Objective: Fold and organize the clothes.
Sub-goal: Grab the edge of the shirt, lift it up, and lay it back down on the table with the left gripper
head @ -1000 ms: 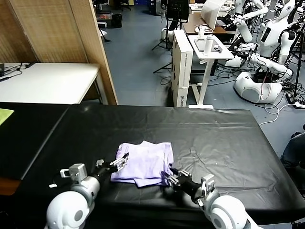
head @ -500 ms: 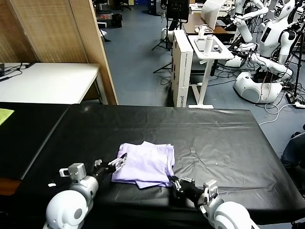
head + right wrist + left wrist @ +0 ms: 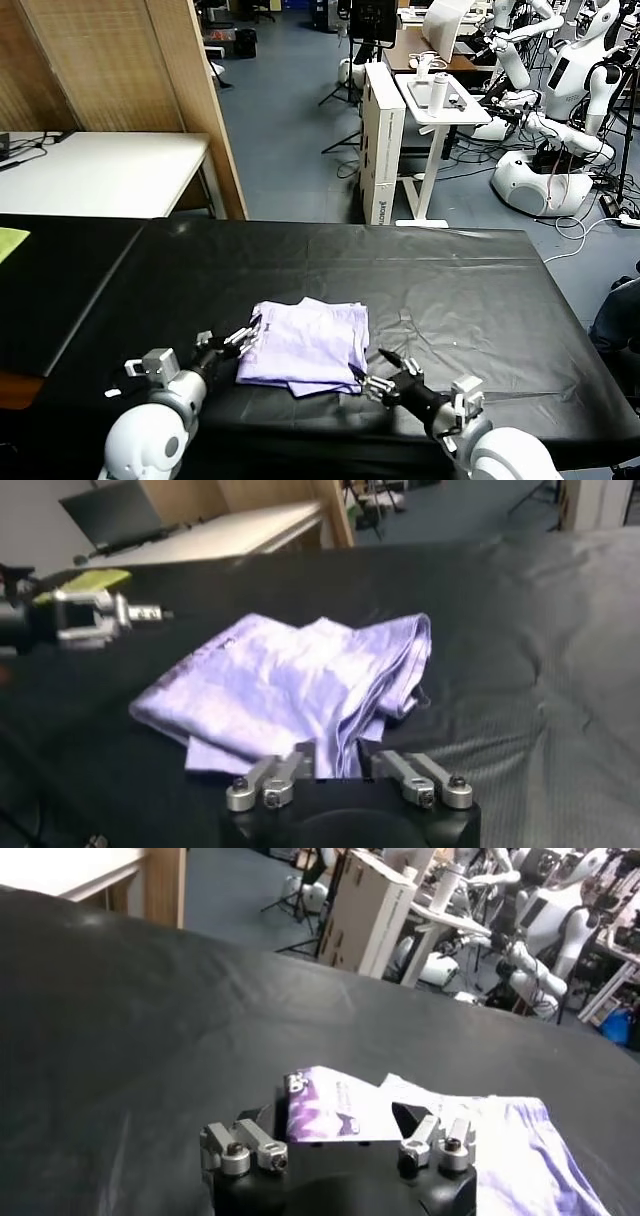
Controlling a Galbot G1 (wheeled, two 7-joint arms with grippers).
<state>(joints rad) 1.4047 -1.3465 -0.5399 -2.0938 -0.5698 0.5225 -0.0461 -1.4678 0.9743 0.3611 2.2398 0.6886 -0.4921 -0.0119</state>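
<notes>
Head view: folded lavender T-shirt (image 3: 308,347) lying on the black desk (image 3: 480,290), near its front edge, between the two grippers. Left gripper (image 3: 243,340) at the shirt's left edge, fingers spread wide and holding nothing. Right gripper (image 3: 375,372) just off the shirt's front right corner, fingers likewise spread and empty.

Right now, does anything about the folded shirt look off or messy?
Slightly. The T-shirt lies folded on the black table, but its layers are uneven: a lower layer sticks out along the near edge. Both the left gripper and right gripper are open beside it.
</notes>
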